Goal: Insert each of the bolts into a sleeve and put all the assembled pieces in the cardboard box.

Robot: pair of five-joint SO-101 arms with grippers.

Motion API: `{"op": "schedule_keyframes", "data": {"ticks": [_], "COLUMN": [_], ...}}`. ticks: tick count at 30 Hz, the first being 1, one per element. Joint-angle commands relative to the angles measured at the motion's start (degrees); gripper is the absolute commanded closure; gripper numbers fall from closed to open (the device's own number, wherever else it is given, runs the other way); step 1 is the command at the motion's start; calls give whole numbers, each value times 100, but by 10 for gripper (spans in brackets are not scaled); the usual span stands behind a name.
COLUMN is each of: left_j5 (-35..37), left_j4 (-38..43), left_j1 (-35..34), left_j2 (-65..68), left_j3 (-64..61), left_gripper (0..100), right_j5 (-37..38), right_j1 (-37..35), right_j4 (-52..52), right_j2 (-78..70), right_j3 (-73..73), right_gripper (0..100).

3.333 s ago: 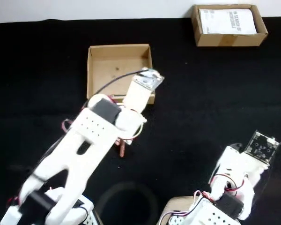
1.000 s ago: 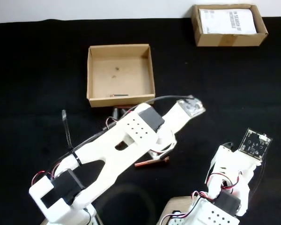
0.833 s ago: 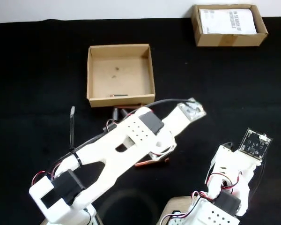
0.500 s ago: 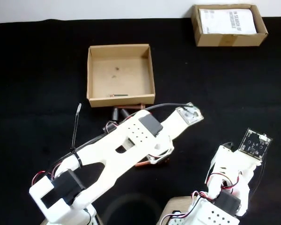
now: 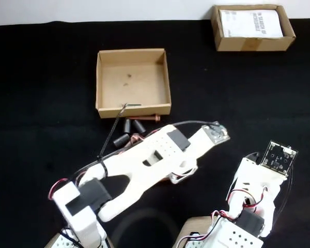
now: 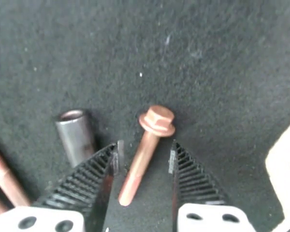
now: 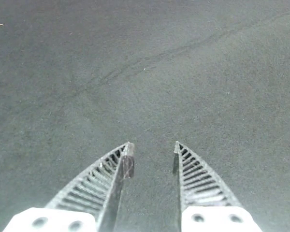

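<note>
A copper bolt (image 6: 146, 159) lies on the black mat between the fingers of my left gripper (image 6: 146, 145), which is open and straddles its shank without touching it. A dark sleeve (image 6: 76, 137) lies just outside one finger. From above, the left arm (image 5: 155, 157) stretches across the mat and covers that bolt. Three dark sleeves (image 5: 128, 125) and another bolt (image 5: 150, 118) lie in front of the cardboard box (image 5: 101, 77), which holds one thin piece (image 5: 133, 105). My right gripper (image 7: 152, 153) hangs open over bare mat, its arm (image 5: 263, 178) at the near right.
A second cardboard box (image 5: 250, 44) with a printed sheet stands at the far right corner. More copper bolts (image 6: 5, 181) lie beside the left gripper. A black cable (image 5: 113, 132) arcs from the left arm toward the box front.
The left arm left the cardboard box, swung right and toward the near side, then lowered until its open fingers straddle a bolt. The right arm barely moved.
</note>
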State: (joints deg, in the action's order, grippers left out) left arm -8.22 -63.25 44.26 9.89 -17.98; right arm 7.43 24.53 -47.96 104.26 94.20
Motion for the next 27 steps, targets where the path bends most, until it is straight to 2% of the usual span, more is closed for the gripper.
{"op": "schedule_keyframes", "data": {"ticks": [1, 7, 12, 16, 23, 27], "left_j5": [-26, -9, -9, 0, 18, 422], "left_j4": [35, 0, -369, -413, -1081, -2057], "left_j1": [75, 40, -180, -277, -295, -295], "left_j2": [127, 629, 1059, 1402, 1446, 1446], "left_j3": [338, 470, 866, 1165, 1771, 2642], "left_gripper": [835, 839, 849, 1000, 992, 992], "right_j5": [70, 70, 70, 35, 26, 26], "right_j1": [-31, 40, 233, 330, 330, 295], "right_j4": [101, 374, 593, 593, 567, 567], "right_j2": [57, 57, 57, 57, 57, 57], "right_j3": [66, 66, 57, 57, 57, 22], "right_gripper": [875, 875, 875, 875, 875, 875]}}
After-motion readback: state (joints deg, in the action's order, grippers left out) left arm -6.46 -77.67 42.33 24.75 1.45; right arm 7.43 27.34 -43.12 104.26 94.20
